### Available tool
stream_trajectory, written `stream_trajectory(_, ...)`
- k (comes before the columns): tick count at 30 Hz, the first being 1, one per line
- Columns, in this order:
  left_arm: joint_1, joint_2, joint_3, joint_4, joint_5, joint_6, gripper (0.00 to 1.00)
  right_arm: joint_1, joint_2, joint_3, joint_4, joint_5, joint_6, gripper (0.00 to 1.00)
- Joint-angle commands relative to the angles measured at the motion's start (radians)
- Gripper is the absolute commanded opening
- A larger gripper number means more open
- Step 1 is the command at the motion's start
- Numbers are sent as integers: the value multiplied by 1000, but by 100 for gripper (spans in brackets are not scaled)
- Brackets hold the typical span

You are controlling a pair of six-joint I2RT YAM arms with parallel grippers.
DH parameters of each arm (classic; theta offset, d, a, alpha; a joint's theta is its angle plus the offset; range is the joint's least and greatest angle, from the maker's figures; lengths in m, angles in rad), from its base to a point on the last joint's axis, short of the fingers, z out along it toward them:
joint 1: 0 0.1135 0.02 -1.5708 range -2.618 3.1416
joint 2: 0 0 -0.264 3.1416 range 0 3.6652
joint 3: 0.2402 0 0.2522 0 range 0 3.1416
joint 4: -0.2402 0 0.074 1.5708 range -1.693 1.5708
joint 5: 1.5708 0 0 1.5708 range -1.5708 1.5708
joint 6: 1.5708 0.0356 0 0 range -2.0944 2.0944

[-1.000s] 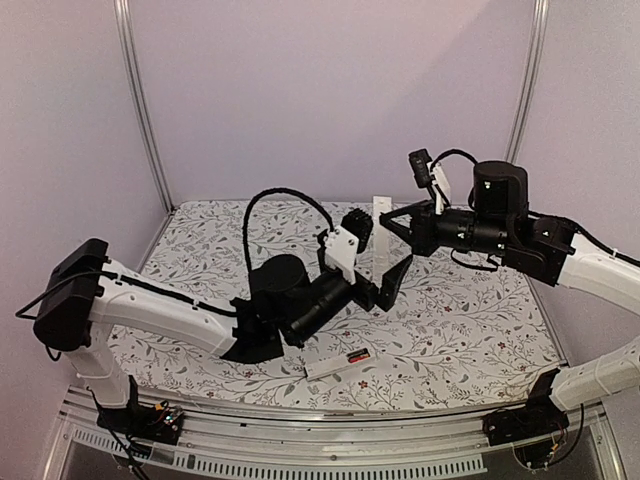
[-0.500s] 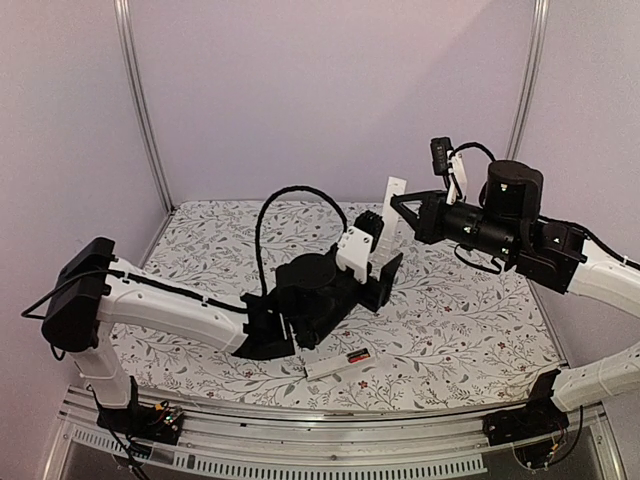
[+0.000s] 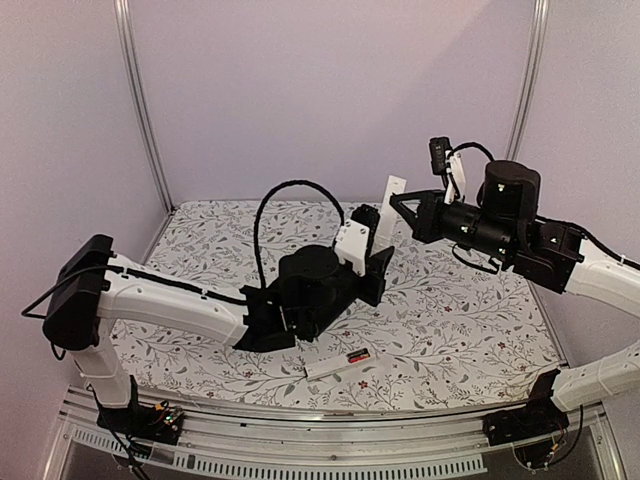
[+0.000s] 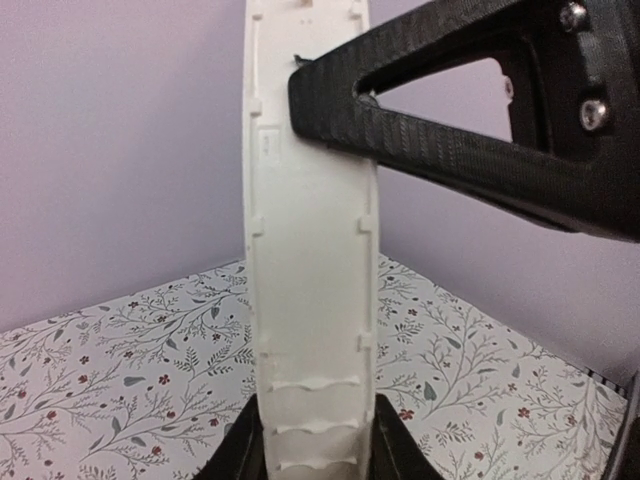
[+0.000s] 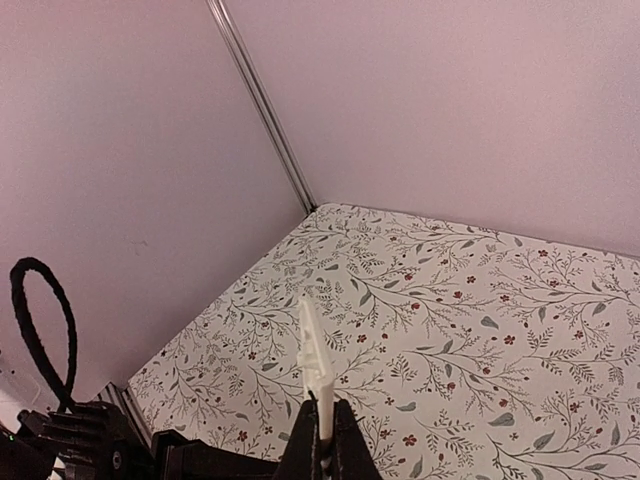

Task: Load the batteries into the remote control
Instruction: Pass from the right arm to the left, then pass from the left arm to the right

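A thin flat white plastic cover strip (image 4: 312, 300) stands upright at centre, clip tabs along both long edges. The left gripper (image 4: 315, 455) clamps its lower end, one black finger (image 4: 238, 452) against each edge. The right gripper (image 4: 300, 90) enters from the upper right and meets the strip's upper part. Behind are a floral-printed tabletop (image 4: 120, 370) and a lilac wall (image 4: 120, 150).

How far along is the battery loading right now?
Done: the cover strip is off the remote, which lies on the table showing red and black at one end; seated batteries can't be confirmed. In hand: the left gripper and right gripper both pinch the strip in the air. Left: probably refitting it.
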Motion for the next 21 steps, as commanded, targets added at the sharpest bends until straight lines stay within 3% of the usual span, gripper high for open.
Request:
stream_trajectory(1, 7, -12, -16, 27, 17, 13, 19, 6, 14, 4, 1, -6, -13, 0)
stream_trajectory(5, 5, -26, -39, 70, 28, 25, 11, 6, 11, 1, 20, -46, -23, 0)
stream_trajectory(6, -1, -58, -96, 158, 45, 54, 5, 6, -1, -20, 84, -166, -67, 27)
stream_trajectory(11, -16, -156, -225, 351, 219, 136, 4, 7, -102, -46, 129, -398, -269, 69)
stream_trajectory(17, -43, -200, -313, 457, 455, 220, 4, 7, -245, -111, 142, -723, -535, 84)
stream_trajectory(21, -53, -211, -315, 464, 601, 225, 4, 5, -239, -67, 33, -848, -656, 85)
